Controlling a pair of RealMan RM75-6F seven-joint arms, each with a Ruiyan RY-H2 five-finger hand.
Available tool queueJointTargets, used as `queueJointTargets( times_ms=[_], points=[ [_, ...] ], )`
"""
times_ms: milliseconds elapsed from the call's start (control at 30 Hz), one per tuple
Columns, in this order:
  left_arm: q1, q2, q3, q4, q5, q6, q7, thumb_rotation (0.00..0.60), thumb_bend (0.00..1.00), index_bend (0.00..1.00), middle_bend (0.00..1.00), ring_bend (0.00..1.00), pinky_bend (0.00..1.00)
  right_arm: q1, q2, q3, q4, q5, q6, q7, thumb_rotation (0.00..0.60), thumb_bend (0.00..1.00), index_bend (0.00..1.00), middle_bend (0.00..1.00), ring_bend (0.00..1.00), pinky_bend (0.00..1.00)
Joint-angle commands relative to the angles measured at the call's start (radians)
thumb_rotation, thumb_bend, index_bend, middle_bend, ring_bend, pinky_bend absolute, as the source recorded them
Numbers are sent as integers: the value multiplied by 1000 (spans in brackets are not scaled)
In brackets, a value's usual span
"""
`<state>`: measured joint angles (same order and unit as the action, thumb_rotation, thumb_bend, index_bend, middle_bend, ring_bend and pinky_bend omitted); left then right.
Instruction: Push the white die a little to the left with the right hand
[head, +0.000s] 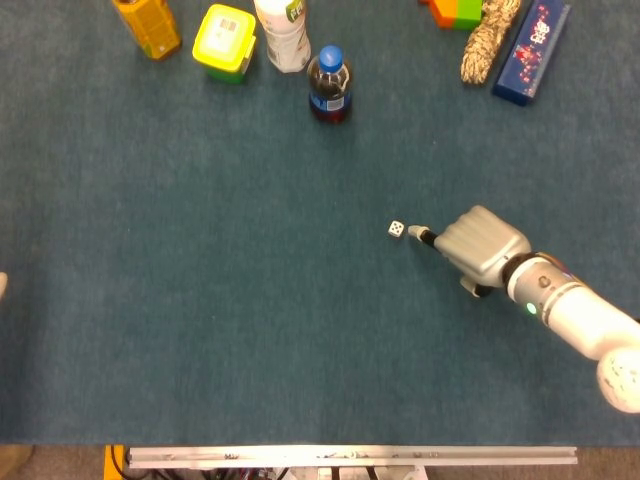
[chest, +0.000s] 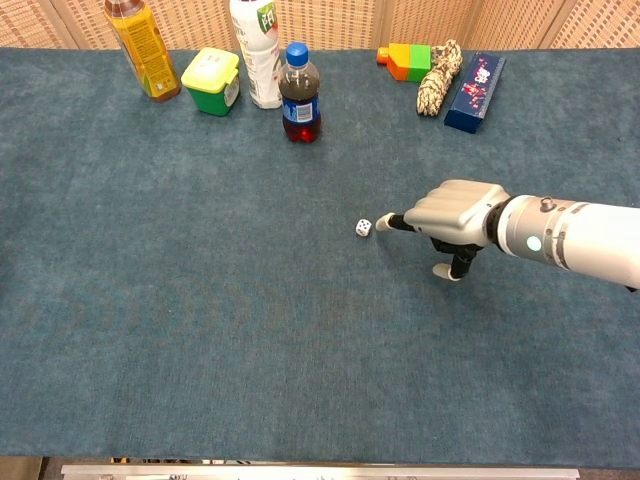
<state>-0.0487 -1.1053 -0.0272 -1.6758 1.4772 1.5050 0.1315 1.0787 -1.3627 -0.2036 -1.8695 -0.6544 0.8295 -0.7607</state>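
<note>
The white die (head: 397, 230) (chest: 363, 227) lies on the blue cloth near the middle of the table. My right hand (head: 480, 245) (chest: 455, 212) is just to its right, low over the cloth. One finger points left at the die and the others are curled in. That fingertip (head: 415, 232) (chest: 384, 221) stops a small gap short of the die, and the hand holds nothing. Of my left hand only a fingertip shows, at the left edge of the head view.
Along the far edge stand an orange bottle (chest: 143, 50), a yellow-green tub (chest: 211, 80), a white bottle (chest: 256, 50) and a dark cola bottle (chest: 299, 95). At the far right lie coloured blocks (chest: 405, 60), a rope bundle (chest: 437, 78) and a blue box (chest: 474, 78).
</note>
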Motion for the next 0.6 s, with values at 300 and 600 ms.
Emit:
queueJointTargets(
  times_ms=[300, 600],
  points=[
    [2, 0, -1, 7, -4, 0, -7, 600, 220, 25, 44, 69, 35, 24, -34, 14, 28, 27, -15, 9, 600, 348, 29, 1000, 1000, 1000],
    [5, -1, -2, 17, -7, 3, -16, 600, 220, 26, 44, 69, 34, 46, -50, 44, 37, 35, -10, 19, 600, 347, 29, 1000, 1000, 1000]
  ],
)
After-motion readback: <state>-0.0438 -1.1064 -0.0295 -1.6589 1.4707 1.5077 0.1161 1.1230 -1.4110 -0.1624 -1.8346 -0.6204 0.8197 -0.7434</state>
